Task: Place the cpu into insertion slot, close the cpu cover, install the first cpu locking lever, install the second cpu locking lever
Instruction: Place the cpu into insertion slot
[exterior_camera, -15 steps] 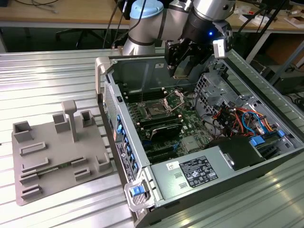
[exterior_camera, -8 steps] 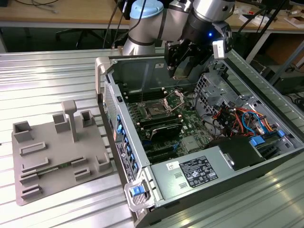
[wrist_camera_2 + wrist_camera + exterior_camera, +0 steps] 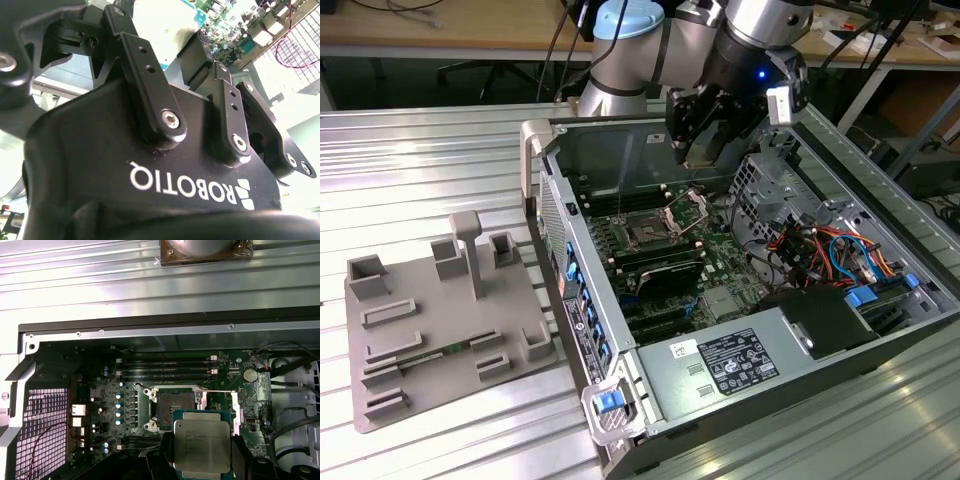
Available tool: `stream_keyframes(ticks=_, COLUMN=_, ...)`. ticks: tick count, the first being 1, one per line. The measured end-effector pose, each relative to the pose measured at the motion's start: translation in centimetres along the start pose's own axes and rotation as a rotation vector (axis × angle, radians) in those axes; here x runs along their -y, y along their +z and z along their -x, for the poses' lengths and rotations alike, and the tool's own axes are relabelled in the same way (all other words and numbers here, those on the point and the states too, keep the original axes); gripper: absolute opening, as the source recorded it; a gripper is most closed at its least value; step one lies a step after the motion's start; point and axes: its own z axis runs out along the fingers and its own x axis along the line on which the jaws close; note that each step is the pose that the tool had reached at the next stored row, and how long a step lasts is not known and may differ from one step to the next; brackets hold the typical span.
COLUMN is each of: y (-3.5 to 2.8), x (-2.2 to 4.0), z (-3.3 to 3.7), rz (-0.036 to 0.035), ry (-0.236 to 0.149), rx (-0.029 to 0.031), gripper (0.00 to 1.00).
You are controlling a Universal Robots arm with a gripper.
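My gripper (image 3: 705, 152) hangs above the open computer case, over the back part of the green board. It is shut on the cpu (image 3: 202, 442), a flat silver-grey square chip clamped at two opposite edges between the black fingers (image 3: 167, 457). The insertion slot (image 3: 176, 407) is a dark square socket with a silver rim, and nothing sits in it. In the first wrist view the chip is offset to one side of the slot and partly overlaps its corner. The cpu cover (image 3: 686, 208) stands swung up, open, beside the socket (image 3: 648, 233). The second wrist view shows the gripper's black fingers (image 3: 150, 85) up close.
Black memory slots (image 3: 165, 367) run along one side of the socket. A drive cage with coloured cables (image 3: 820, 250) and the power supply (image 3: 740, 365) fill the case at the exterior view's right. A grey fixture plate (image 3: 440, 320) lies outside the case at the left.
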Motion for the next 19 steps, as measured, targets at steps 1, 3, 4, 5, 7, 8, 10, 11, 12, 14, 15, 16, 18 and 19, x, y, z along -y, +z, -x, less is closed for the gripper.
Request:
stream_keyframes(ticks=1, y=0.03, x=0.0, z=0.0, rz=0.0001, ry=0.0, rx=0.0, gripper=0.55)
stream_keyframes(ticks=3, y=0.09, x=0.01, z=0.0, rz=0.0, ry=0.0, rx=0.0, gripper=0.55)
stream_keyframes(ticks=4, y=0.12, x=0.01, z=0.0, rz=0.0, ry=0.0, rx=0.0, gripper=0.55)
stream_keyframes(ticks=5, y=0.16, x=0.01, z=0.0, rz=0.0001, ry=0.0, rx=0.0, gripper=0.55)
stream_keyframes(ticks=7, y=0.22, x=0.02, z=0.01, rz=0.0, ry=0.0, rx=0.0, gripper=0.55)
stream_keyframes(ticks=8, y=0.25, x=0.02, z=0.01, rz=0.0, ry=0.0, rx=0.0, gripper=0.55)
stream_keyframes(ticks=10, y=0.35, x=0.03, z=0.01, rz=0.0, ry=0.0, rx=0.0, gripper=0.55)
stream_keyframes(ticks=11, y=0.38, x=0.03, z=0.01, rz=0.0, ry=0.0, rx=0.0, gripper=0.55)
stream_keyframes(ticks=12, y=0.42, x=0.04, z=0.01, rz=0.0, ry=0.0, rx=0.0, gripper=0.55)
stream_keyframes(ticks=14, y=0.51, x=0.04, z=0.01, rz=0.0001, ry=0.0, rx=0.0, gripper=0.55)
stream_keyframes(ticks=15, y=0.55, x=0.05, z=0.01, rz=0.0001, ry=0.0, rx=0.0, gripper=0.55)
stream_keyframes(ticks=16, y=0.59, x=0.05, z=0.01, rz=0.0001, ry=0.0, rx=0.0, gripper=0.55)
stream_keyframes(ticks=18, y=0.68, x=0.06, z=0.02, rz=0.0, ry=0.0, rx=0.0, gripper=0.55)
stream_keyframes(ticks=19, y=0.73, x=0.06, z=0.02, rz=0.0, ry=0.0, rx=0.0, gripper=0.55)
